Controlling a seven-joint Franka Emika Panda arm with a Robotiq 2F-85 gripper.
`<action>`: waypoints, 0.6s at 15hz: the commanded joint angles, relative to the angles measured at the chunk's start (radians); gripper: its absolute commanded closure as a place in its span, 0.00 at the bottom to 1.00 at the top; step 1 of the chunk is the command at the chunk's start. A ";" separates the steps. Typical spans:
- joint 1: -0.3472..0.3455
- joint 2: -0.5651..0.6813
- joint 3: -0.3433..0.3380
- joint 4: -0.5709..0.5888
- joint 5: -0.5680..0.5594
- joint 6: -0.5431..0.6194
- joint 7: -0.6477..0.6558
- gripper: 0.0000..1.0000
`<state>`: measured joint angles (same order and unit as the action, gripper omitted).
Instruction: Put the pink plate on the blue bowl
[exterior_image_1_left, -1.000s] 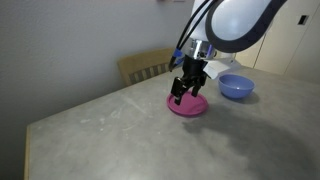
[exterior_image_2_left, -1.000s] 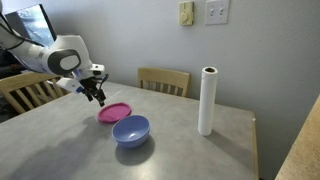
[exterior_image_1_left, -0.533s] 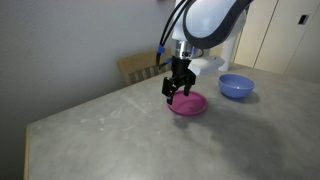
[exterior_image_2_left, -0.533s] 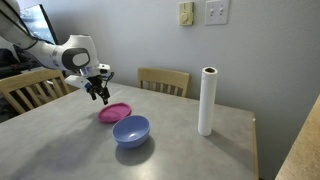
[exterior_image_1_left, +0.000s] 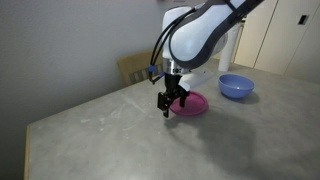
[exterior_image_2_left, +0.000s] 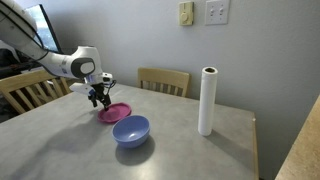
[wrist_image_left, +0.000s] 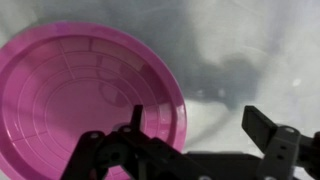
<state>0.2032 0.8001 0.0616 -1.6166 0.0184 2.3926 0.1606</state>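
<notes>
Evidently for a rim grasp, the jaws hang open, empty, astride the rim of the pink plate (wrist_image_left: 85, 105); the blue bowl (exterior_image_1_left: 236, 86) waits farther from the edge of the surface (exterior_image_1_left: 120, 140) by the chair (exterior_image_2_left: 165, 80).

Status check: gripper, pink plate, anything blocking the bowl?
Gripper open, fingers either side of pink plate rim, nothing held. Plate flat on table, not on blue bowl. Nothing between them.

Two exterior views across the table (exterior_image_1_left: 100, 130) from differing sides, pink plate (exterior_image_2_left: 113, 112) in both; wrist view close overhead.
</notes>
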 joint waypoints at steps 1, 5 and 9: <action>0.018 0.028 -0.018 0.058 -0.019 -0.037 0.025 0.00; 0.024 0.041 -0.023 0.081 -0.020 -0.036 0.033 0.04; 0.024 0.037 -0.028 0.081 -0.022 -0.034 0.035 0.38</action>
<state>0.2186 0.8227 0.0496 -1.5667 0.0154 2.3886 0.1774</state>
